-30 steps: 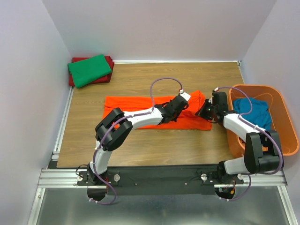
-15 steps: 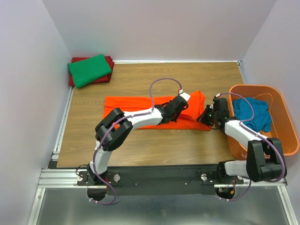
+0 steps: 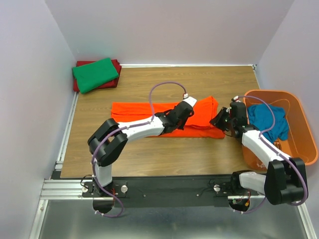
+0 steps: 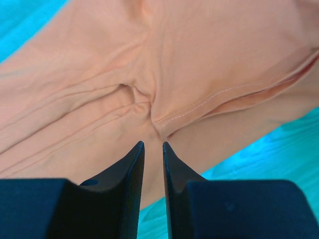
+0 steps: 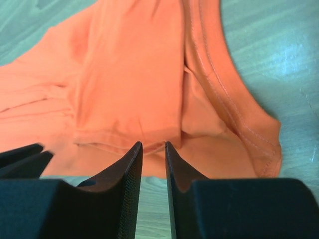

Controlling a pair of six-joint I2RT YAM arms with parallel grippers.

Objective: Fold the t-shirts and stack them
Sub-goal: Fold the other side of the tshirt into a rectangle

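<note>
Step in hand: folding orange tee (image 3: 134,107), which lies as long strip mid-table.
Left gripper (image 4: 152,144): fingers almost together, opening over puckered cloth right of centre.
Right gripper (image 5: 153,144): fingers almost together at right-end hem; cannot tell whether gripping.
Next move probably calls for left gripper going to shirt's left end, right gripper to its upper edge.

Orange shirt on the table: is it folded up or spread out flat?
Partly folded. The orange shirt lies as a long narrow strip, its layers doubled over in both wrist views, not yet a small bundle.
</note>
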